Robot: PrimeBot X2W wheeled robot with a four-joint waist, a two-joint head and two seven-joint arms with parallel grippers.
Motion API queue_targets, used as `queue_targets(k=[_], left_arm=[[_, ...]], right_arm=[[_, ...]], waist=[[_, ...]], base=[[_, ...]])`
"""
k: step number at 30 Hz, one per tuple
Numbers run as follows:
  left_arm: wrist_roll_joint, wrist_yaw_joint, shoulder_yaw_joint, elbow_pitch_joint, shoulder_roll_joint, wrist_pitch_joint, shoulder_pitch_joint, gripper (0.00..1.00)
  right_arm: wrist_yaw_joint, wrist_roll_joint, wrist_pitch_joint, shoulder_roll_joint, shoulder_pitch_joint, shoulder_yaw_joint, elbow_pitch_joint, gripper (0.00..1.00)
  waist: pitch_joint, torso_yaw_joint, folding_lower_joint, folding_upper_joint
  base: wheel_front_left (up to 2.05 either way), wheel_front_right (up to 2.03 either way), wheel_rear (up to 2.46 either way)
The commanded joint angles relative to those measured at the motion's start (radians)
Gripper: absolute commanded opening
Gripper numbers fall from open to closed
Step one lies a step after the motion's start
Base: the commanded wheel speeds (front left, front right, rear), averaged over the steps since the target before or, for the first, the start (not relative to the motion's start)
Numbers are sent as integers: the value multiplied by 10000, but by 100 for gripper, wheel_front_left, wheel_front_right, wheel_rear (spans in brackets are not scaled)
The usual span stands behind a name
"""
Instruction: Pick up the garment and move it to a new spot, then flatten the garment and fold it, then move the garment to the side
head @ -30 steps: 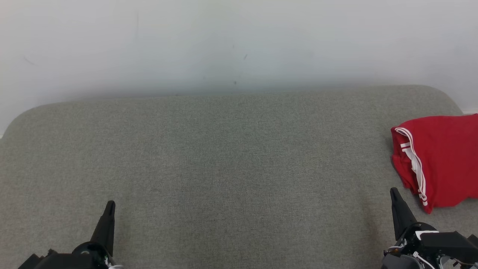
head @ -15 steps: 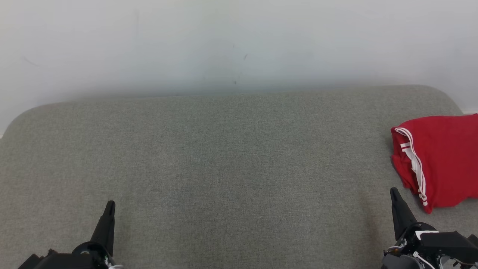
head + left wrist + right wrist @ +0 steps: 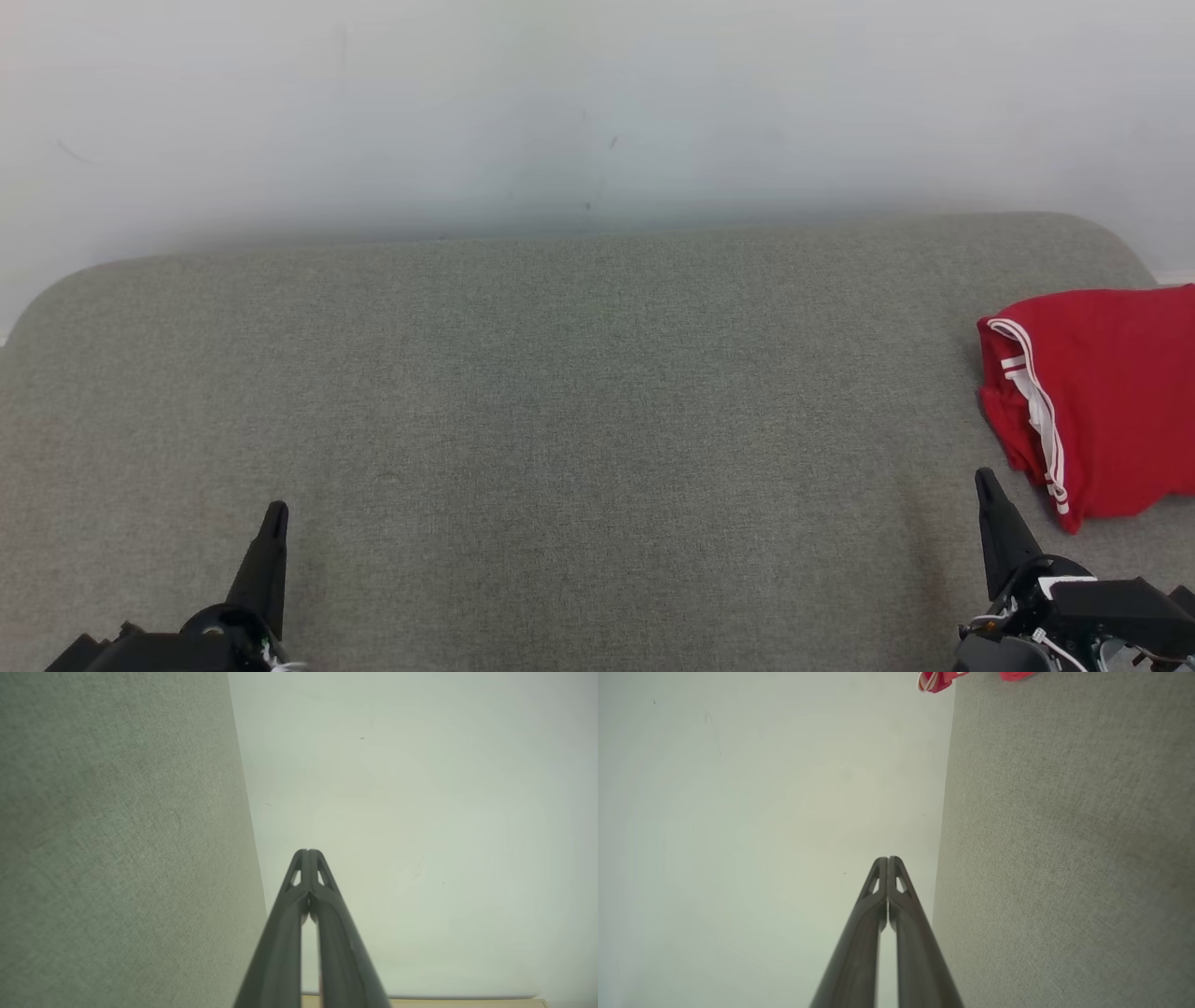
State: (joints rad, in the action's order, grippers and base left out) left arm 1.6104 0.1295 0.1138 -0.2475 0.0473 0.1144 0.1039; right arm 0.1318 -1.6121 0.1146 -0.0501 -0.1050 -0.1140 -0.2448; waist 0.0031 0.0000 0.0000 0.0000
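On the grey padded surface (image 3: 560, 392) the red garment (image 3: 1111, 401) sits bundled compact at the far right edge; I read that as either move-aside done or nothing begun, can't tell which. If it's the start, next move needs the right gripper (image 3: 982, 478) to open and reach right for a hem; it and the left gripper (image 3: 274, 511) sit low, tips pressed together, holding nothing. Head view gives the garment's white-striped edge, right wrist view catches a red scrap at its top; wrist views confirm the tips touch.
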Motion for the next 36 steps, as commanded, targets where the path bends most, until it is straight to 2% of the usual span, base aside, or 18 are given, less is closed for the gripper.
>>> queue_targets(k=[1,36], left_arm=[[49,27,1,36,56,31,112,0],[50,27,0,37,56,30,112,0]], right_arm=[[-21,-17,25,-1,-72,-16,18,0],[-21,-18,24,-1,-72,-15,18,0]], waist=[[0,0,0,0],[0,0,0,0]], base=[[0,0,0],[0,0,0]])
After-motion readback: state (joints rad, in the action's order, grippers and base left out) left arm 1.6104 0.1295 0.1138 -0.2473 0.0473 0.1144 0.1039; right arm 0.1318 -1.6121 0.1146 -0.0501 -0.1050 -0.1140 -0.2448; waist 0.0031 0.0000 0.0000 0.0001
